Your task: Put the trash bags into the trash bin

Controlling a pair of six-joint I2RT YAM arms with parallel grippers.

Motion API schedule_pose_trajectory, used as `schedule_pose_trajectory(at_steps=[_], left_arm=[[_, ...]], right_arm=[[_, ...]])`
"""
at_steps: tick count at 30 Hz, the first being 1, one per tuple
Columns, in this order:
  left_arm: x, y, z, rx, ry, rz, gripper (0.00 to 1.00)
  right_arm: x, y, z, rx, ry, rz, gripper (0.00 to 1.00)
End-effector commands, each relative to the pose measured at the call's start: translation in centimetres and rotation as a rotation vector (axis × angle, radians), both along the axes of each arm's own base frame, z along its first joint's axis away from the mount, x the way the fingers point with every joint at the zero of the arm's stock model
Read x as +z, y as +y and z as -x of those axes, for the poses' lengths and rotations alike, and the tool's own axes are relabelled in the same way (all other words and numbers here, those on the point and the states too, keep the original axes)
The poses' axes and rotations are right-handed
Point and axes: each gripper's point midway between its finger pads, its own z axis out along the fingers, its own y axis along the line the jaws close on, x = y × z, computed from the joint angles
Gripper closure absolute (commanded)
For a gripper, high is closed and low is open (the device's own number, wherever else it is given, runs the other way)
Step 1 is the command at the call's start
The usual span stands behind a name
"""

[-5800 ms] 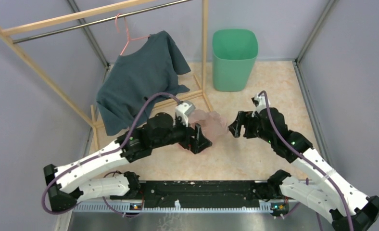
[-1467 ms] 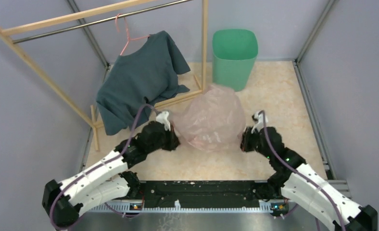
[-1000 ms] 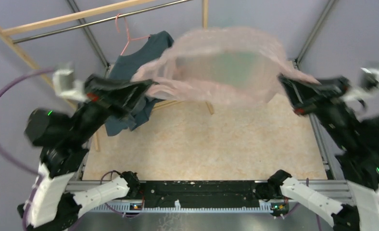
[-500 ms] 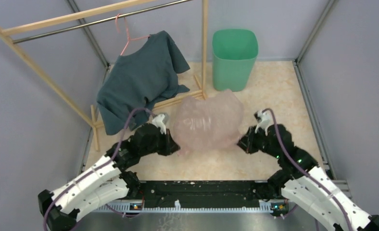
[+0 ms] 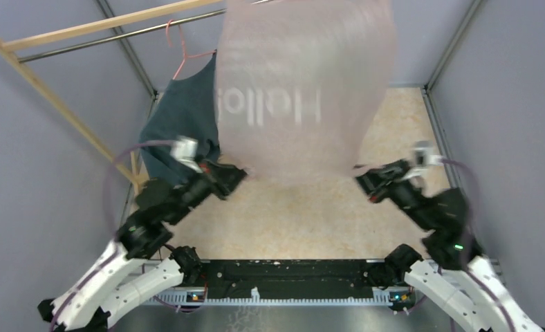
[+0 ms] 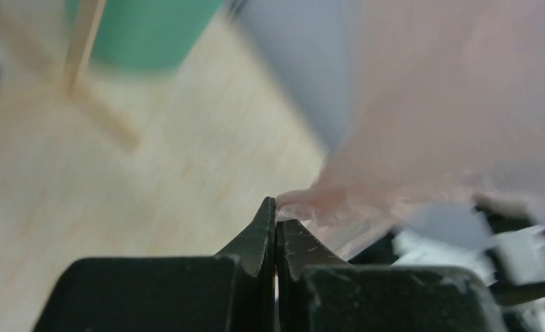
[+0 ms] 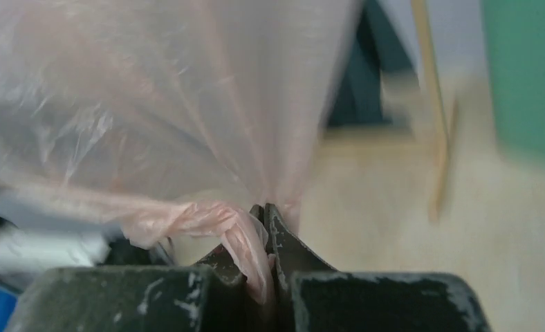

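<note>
The trash bag (image 5: 304, 83) is a pale, see-through pink with white lettering across it, which reads reversed from above. The trash bin (image 6: 142, 31) is plain mint green. The shirt (image 5: 180, 121) is dark teal and hangs on a pink hanger (image 5: 184, 50). The rack (image 5: 83, 28) is light bare wood. The table (image 5: 311, 214) is beige with fine speckles. The left pincer (image 5: 234, 174) and right pincer (image 5: 364, 181) are black, and the arms (image 5: 93, 287) are white and black.

One bag (image 5: 304, 90), one bin (image 6: 145, 34), one shirt (image 5: 176, 117)
</note>
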Motion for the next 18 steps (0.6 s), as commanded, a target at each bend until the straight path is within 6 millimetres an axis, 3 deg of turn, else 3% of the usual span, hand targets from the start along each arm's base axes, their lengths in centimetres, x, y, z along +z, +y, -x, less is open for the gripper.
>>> schedule_pose_trajectory(at_steps=[1,2,4,8,9,12,14,15,18], left_arm=[[-21.6,-2.5,-0.8,-0.038,0.511,-0.354,1.00],[-22.2,-2.6,-0.3,-0.061,0.520,-0.360,1.00],[-20.6,-2.7,0.0,-0.090,0.470,-0.343,1.00],[-11.9,-3.1,-0.8,-0.090,0.282,-0.307,1.00],[-8.2,-3.0,-0.7,-0.094,0.226,-0.283,1.00],[-3.2,-2.9,0.1,-0.123,0.146,-0.253,1.00],[-3.6,-2.3,0.0,-0.094,0.168,-0.231,1.00],[-4.9,-1.9,-0.3,-0.064,0.200,-0.227,1.00],[-13.1,-0.8,-1.2,0.035,0.396,-0.258,1.00]], right_arm=[[-23.0,3.7,-0.7,0.121,0.583,0.108,1.00],[-22.3,3.5,-0.4,0.128,0.566,0.067,1.00],[-19.2,2.1,-0.6,0.059,0.496,0.039,1.00],[-10.2,0.5,-1.7,-0.039,0.329,0.148,1.00],[-8.6,0.5,-1.9,-0.039,0.315,0.191,1.00],[-4.7,0.5,-1.9,-0.037,0.270,0.244,1.00],[-4.6,0.2,-1.7,-0.041,0.261,0.234,1.00],[-5.9,0.2,-1.8,-0.047,0.283,0.231,1.00],[-13.7,0.9,-2.3,-0.043,0.455,0.257,1.00]])
